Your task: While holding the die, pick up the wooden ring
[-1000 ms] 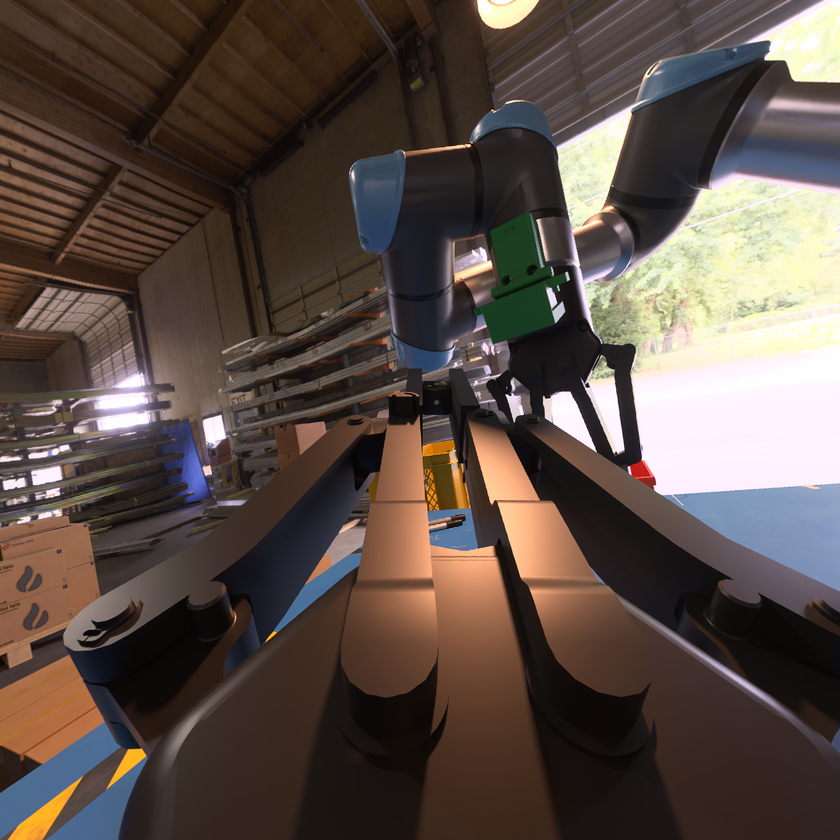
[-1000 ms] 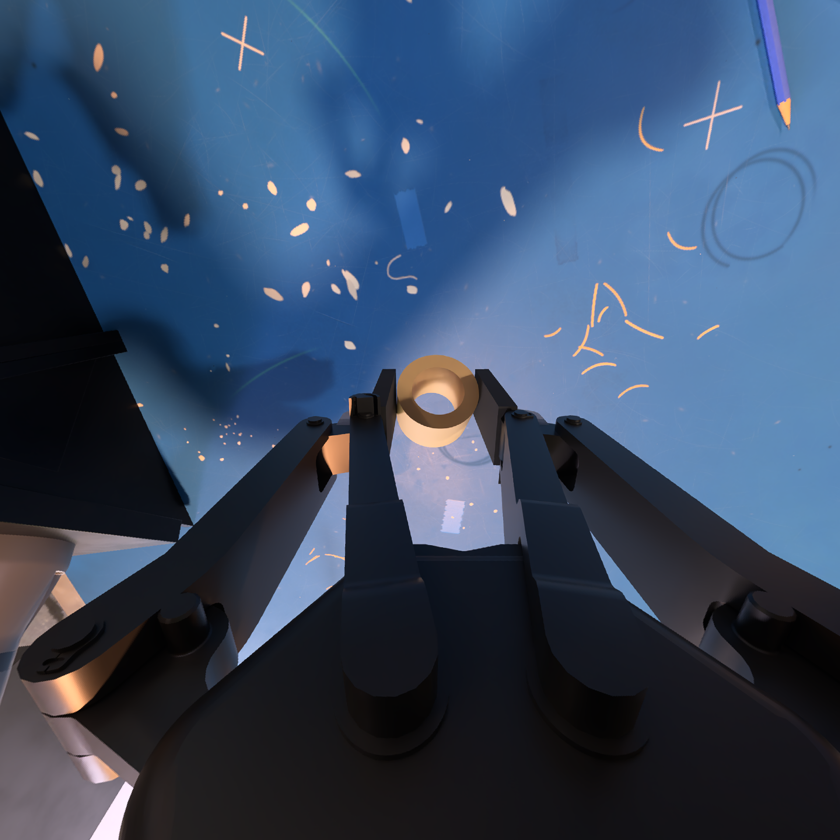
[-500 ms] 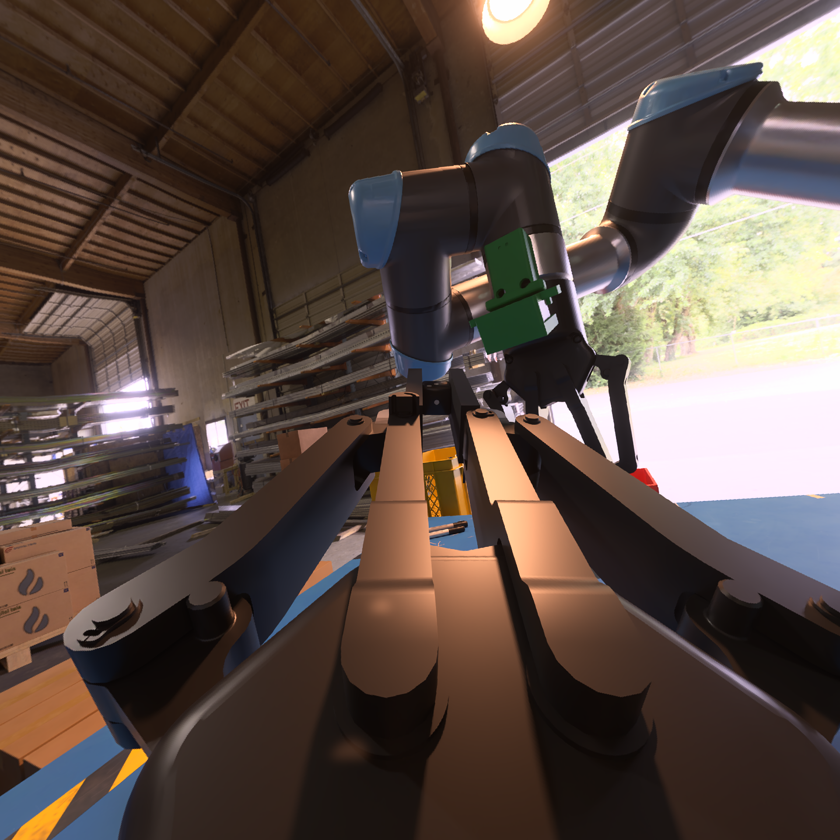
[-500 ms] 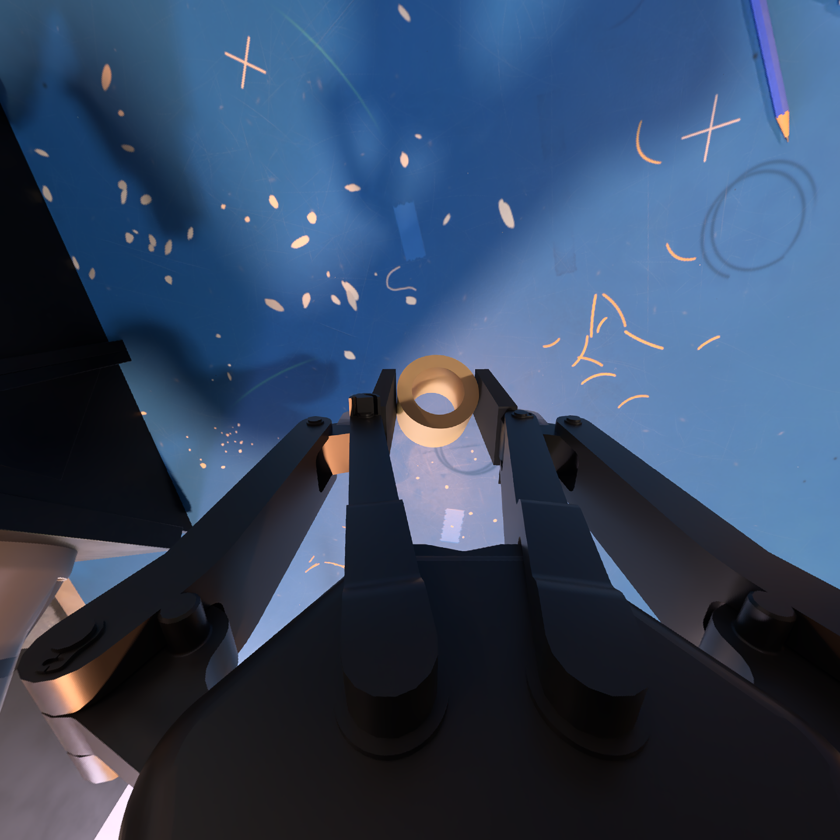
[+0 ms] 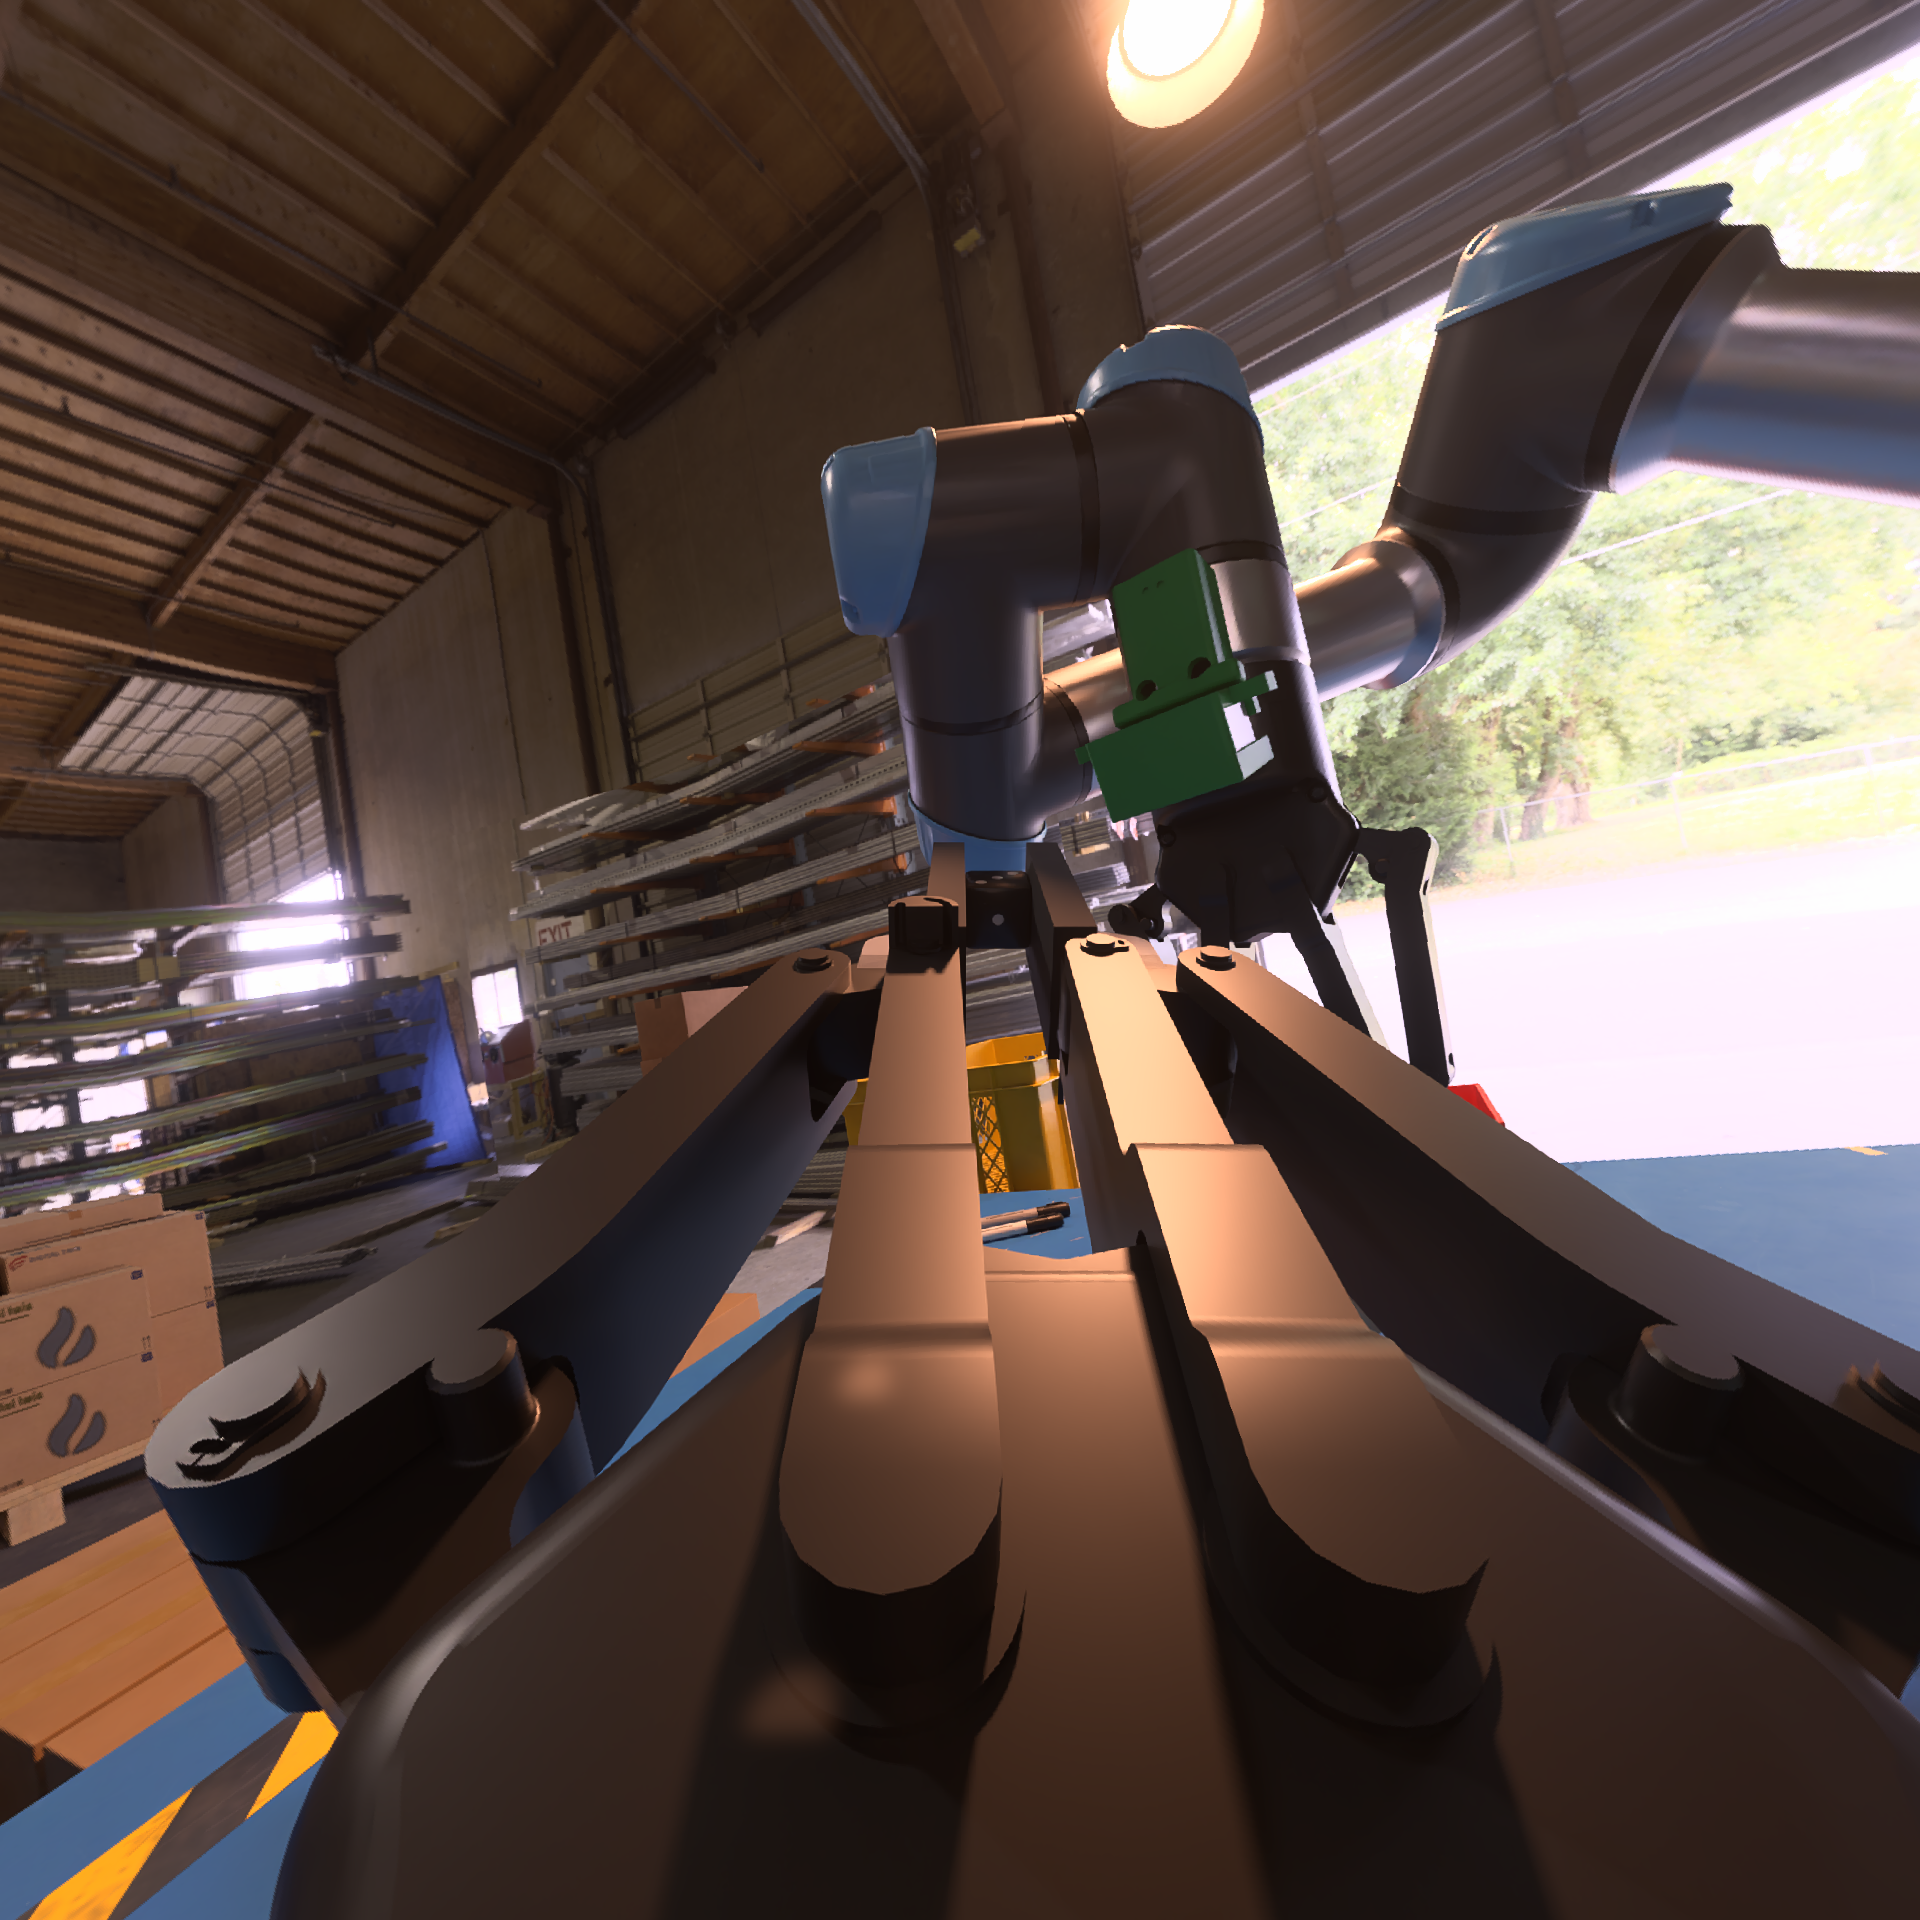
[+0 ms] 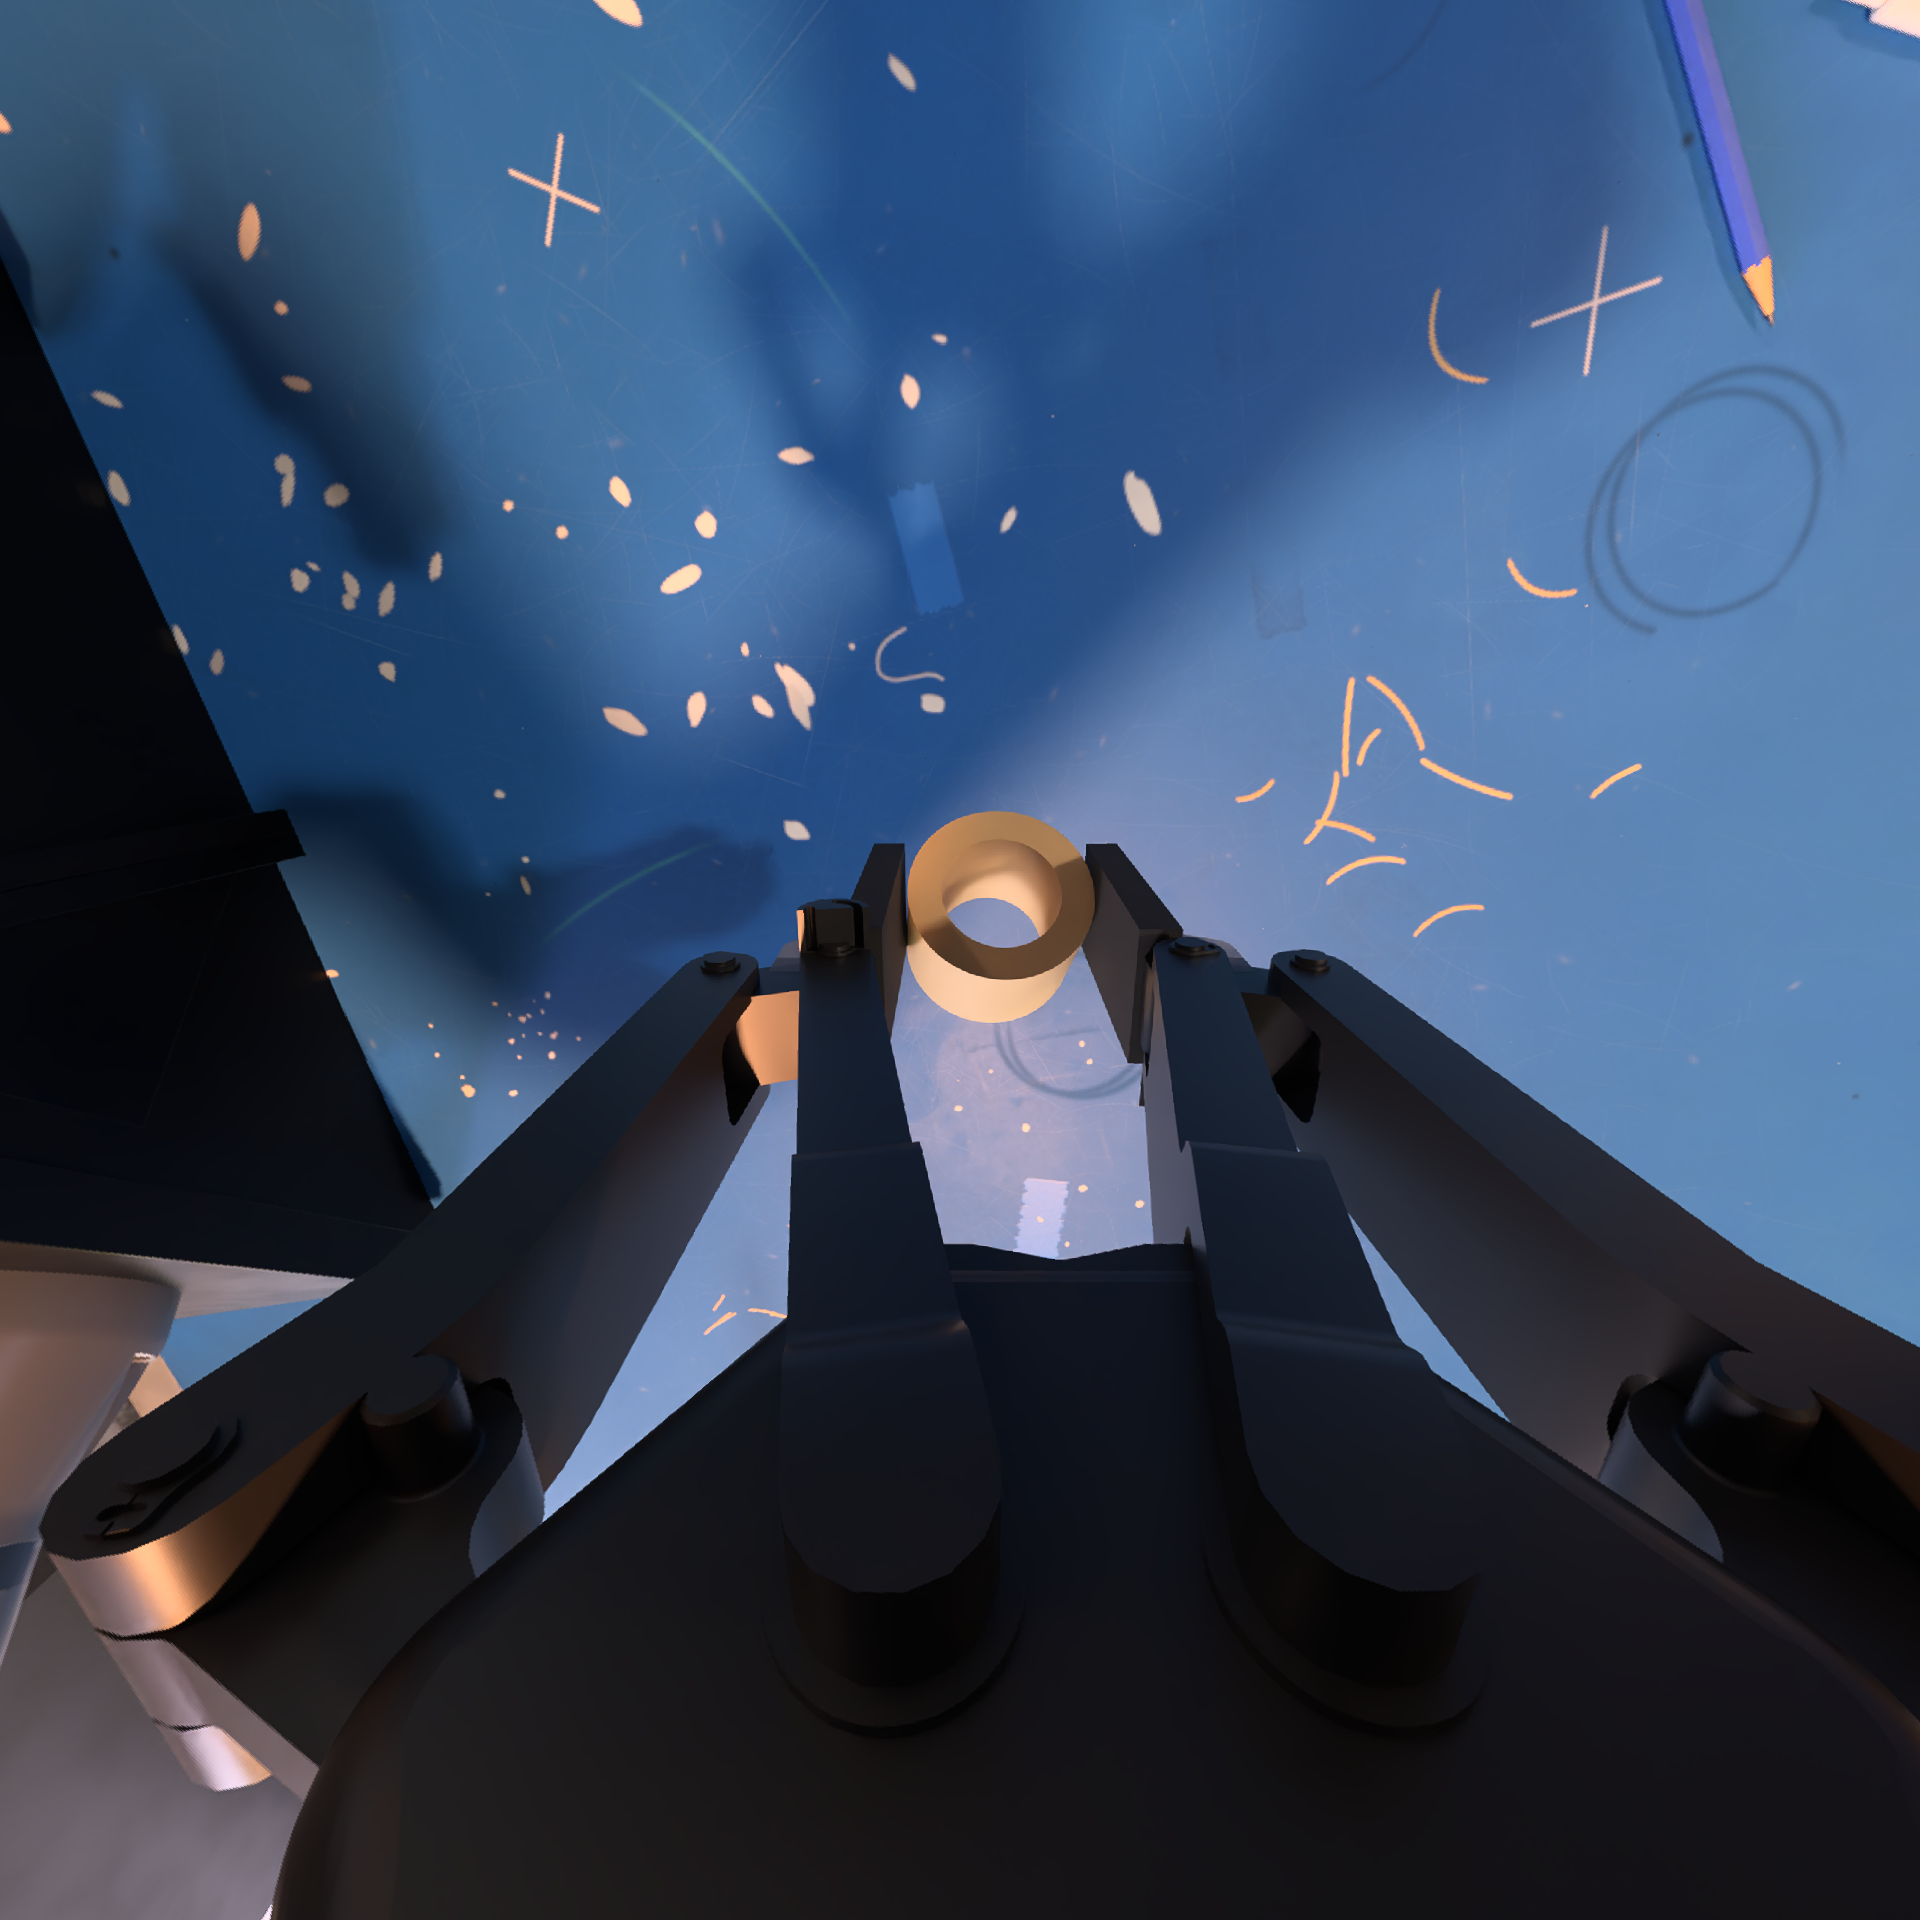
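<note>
1. Left wrist view: the left gripper (image 5: 995, 920) points out level, toward the shed's racks and the open door rather than down at the table. Its fingers are drawn close together on a small dark die (image 5: 994, 918), which fills the narrow gap at the tips. I judge this arm is parked high to keep the die out of the way while the other arm works.

2. Same view, farther off: the right arm (image 5: 1049, 613), with blue joint caps and a green camera mount (image 5: 1174, 696), bends down so that its gripper hangs behind the left fingers. A yellow crate (image 5: 1013, 1122) and two markers (image 5: 1023, 1221) show below, between the fingers. A red block (image 5: 1475, 1101) sits at the edge of the blue table (image 5: 1766, 1226).

3. Right wrist view: the right gripper (image 6: 1000, 914) looks straight down at the table and is clamped on the wooden ring (image 6: 1000, 914). The pads press its outer wall from two sides, and the hole faces the camera. The ring appears clear of the surface, so the lift looks underway or done.

4. Same view: the table carries pale chips, orange scratches and drawn circles. A blue pencil (image 6: 1720, 156) lies well apart at the upper right.
</note>
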You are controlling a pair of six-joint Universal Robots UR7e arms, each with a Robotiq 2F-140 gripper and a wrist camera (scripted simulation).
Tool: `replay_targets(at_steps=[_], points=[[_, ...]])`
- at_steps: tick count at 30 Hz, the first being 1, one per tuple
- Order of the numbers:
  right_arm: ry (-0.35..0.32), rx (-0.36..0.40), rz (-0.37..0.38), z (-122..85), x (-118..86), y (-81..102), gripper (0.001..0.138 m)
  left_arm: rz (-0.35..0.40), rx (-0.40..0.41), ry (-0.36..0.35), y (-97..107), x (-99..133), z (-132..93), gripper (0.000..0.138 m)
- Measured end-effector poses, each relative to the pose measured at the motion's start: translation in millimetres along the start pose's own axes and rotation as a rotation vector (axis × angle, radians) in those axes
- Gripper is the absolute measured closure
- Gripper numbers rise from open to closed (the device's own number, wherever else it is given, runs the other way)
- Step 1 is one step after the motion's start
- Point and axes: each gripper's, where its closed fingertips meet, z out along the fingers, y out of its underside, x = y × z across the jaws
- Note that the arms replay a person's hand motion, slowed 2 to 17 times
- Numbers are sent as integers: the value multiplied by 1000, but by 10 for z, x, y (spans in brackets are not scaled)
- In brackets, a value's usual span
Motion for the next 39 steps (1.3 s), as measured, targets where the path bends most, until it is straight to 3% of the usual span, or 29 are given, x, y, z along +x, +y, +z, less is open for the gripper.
replay_targets(at_steps=[39], points=[[10,86,29,-1,2,-29,93,4,22,-10,-86,-31,-52,123]])
